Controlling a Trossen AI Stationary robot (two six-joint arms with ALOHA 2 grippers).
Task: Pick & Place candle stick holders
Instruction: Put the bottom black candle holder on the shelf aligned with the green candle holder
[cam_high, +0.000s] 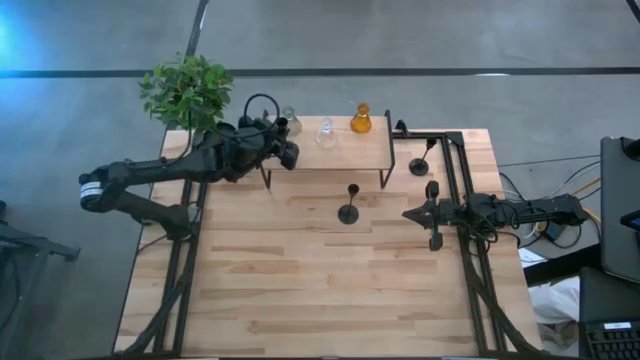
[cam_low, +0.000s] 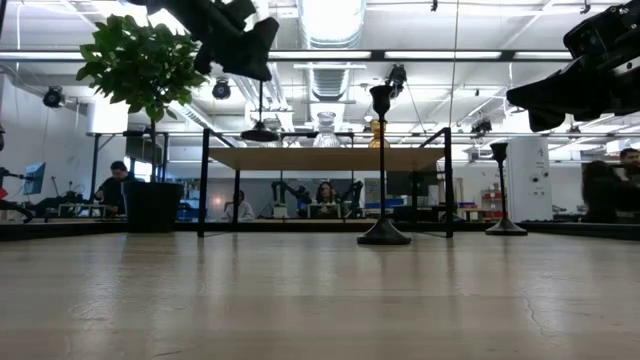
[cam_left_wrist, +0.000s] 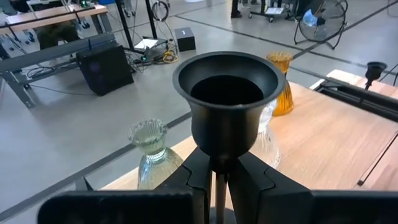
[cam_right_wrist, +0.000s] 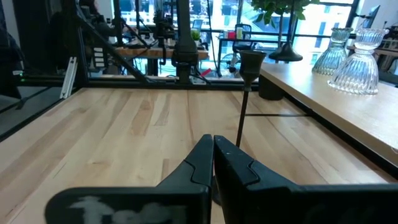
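Note:
My left gripper (cam_high: 283, 140) is over the left end of the raised wooden shelf (cam_high: 340, 155), shut on a slim black candle stick holder (cam_left_wrist: 227, 93). On the shelf stand three glass holders: olive-green (cam_high: 290, 122), clear (cam_high: 326, 133) and amber (cam_high: 360, 120). A second black holder (cam_high: 348, 207) stands on its disc base on the table in front of the shelf. A third (cam_high: 420, 165) stands to the right of the shelf. My right gripper (cam_high: 410, 214) is shut and empty, low at the right, pointing at the second holder (cam_right_wrist: 249, 62). My left gripper pinches the holder's thin stem right under the cup (cam_left_wrist: 217, 167) between its two fingers (cam_left_wrist: 258, 177). The fingers come from the table's left and lie across the stem. The holder hangs upright, its disc base (cam_low: 260, 133) a little above the shelf top.
A green plant in a black pot (cam_high: 187, 92) stands at the table's far left corner, close behind my left arm. The shelf stands on thin black legs (cam_low: 204, 180). Black frame rails (cam_high: 455, 160) run along the table's right side. People sit in the room beyond (cam_low: 118, 185).

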